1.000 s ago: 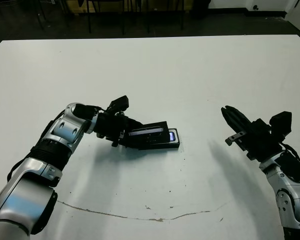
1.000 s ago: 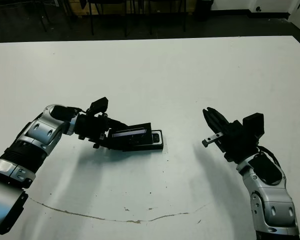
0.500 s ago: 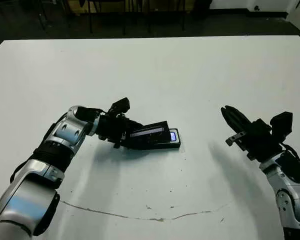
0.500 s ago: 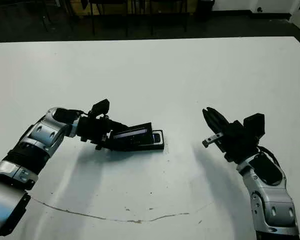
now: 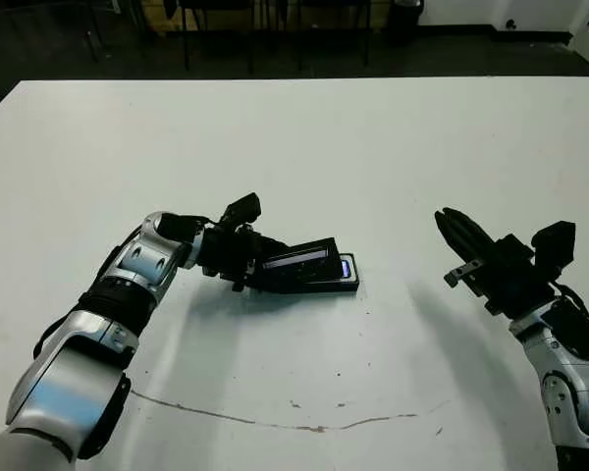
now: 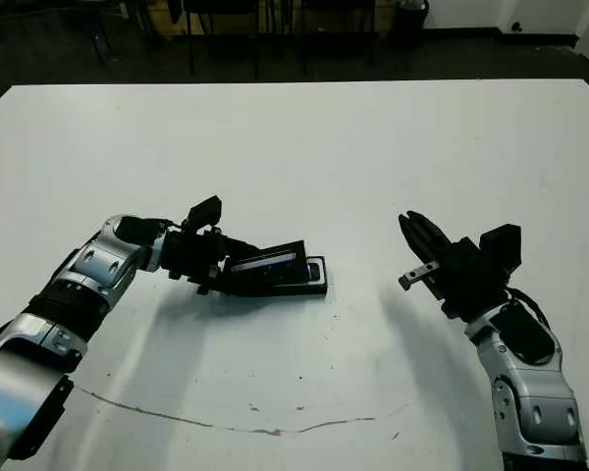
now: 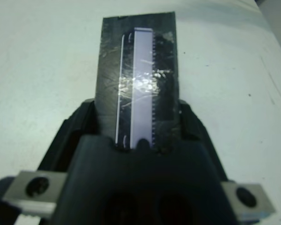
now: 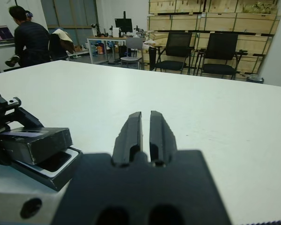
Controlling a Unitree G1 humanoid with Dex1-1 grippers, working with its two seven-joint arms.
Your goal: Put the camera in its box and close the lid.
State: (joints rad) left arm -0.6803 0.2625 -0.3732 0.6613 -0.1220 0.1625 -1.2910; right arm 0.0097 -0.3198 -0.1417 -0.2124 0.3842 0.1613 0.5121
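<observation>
The lid (image 5: 301, 263), flat and black with a glossy strip, is held at one end by my left gripper (image 5: 258, 269), which is shut on it. It tilts up over the box (image 5: 350, 287), a shallow black tray with a white lining near the table's middle. The camera (image 5: 345, 266) lies in the box, with only its lit bluish end showing past the lid. In the left wrist view the lid (image 7: 138, 70) stands between the two fingers (image 7: 82, 123). My right gripper (image 5: 446, 221) hovers shut to the right of the box, holding nothing.
A thin crack line (image 5: 275, 420) runs across the white table near the front edge. Chairs (image 8: 218, 54), desks and a person (image 8: 30, 40) are beyond the far edge of the table.
The head view has shifted a little. My left arm has moved slightly to the right, with the lid still tilted over the box. The right arm has not moved.
</observation>
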